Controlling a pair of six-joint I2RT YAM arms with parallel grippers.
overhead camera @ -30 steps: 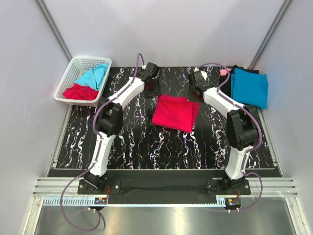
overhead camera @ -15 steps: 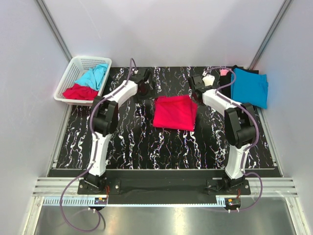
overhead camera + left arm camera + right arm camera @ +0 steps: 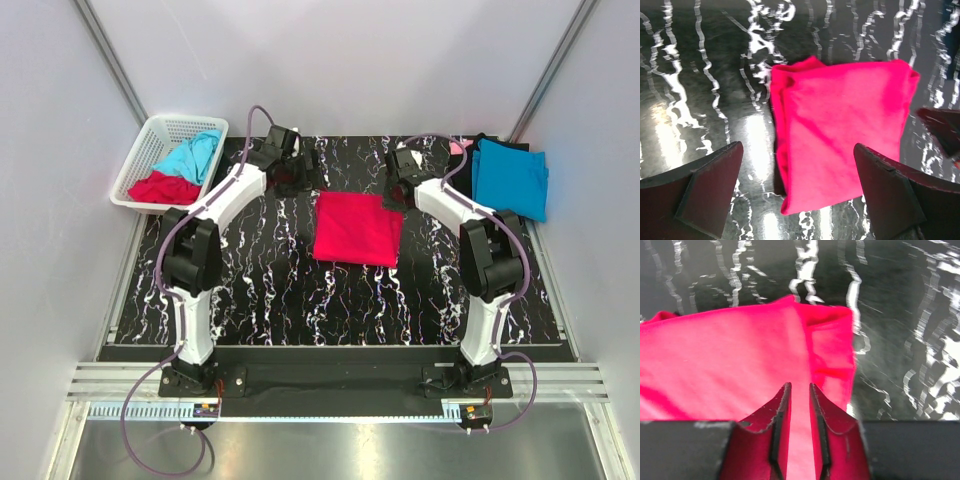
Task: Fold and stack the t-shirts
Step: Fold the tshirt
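Observation:
A crimson red t-shirt [image 3: 357, 228] lies folded in a flat rectangle mid-table. It also shows in the left wrist view [image 3: 840, 135] and the right wrist view [image 3: 730, 365]. My left gripper [image 3: 292, 172] is wide open and empty, off the shirt's far left corner; in its own view [image 3: 796, 147] the shirt lies ahead of the fingers. My right gripper [image 3: 398, 187] is at the shirt's far right corner. In its own view [image 3: 799, 386] the jaws stand almost together over the cloth, with only a thin gap. A folded turquoise t-shirt [image 3: 510, 178] lies on a black one [image 3: 490, 142] at the far right.
A white lattice basket [image 3: 140, 165] at the far left holds a crumpled turquoise shirt [image 3: 190, 155] and a red one [image 3: 163, 188]. A bit of pale pink cloth [image 3: 458, 147] sits beside the stack. The black marbled tabletop [image 3: 260, 280] is enclosed by grey walls.
The left arm has swung left, away from the red shirt. The right gripper is still at the shirt's far right corner. The shirt now lies squarer.

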